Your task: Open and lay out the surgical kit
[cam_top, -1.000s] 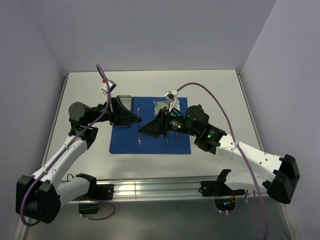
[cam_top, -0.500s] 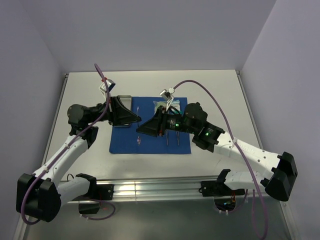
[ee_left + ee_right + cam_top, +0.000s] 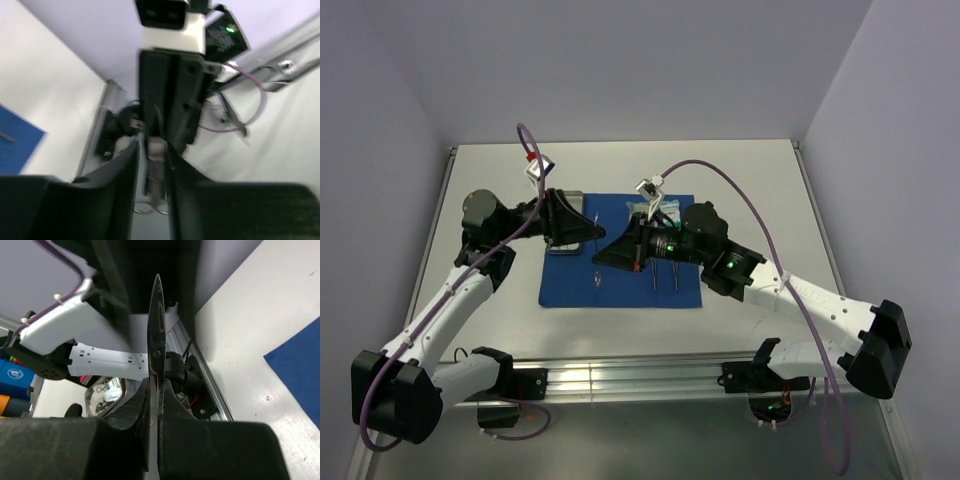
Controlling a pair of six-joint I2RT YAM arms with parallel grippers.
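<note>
Probably the right gripper (image 3: 155, 390), clamped on scissors (image 3: 156, 325) above the cloth's (image 3: 620, 290) middle, does best to lower them flat onto bare blue beside the steel tools (image 3: 656, 276), keeping the blade off the left gripper (image 3: 151, 150) facing it. That one, over the cloth's far-left corner by the tray (image 3: 572, 203), shows a narrow gap around a blurred steel piece; whether it grips cannot be told. Bare table (image 3: 620, 165) shows beyond the cloth's far edge.

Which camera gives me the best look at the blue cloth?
The top external view: the blue cloth lies spread flat there, much of it in sight. The left wrist view catches only a blurred corner at its left edge; the right wrist view shows one corner at its right edge.
</note>
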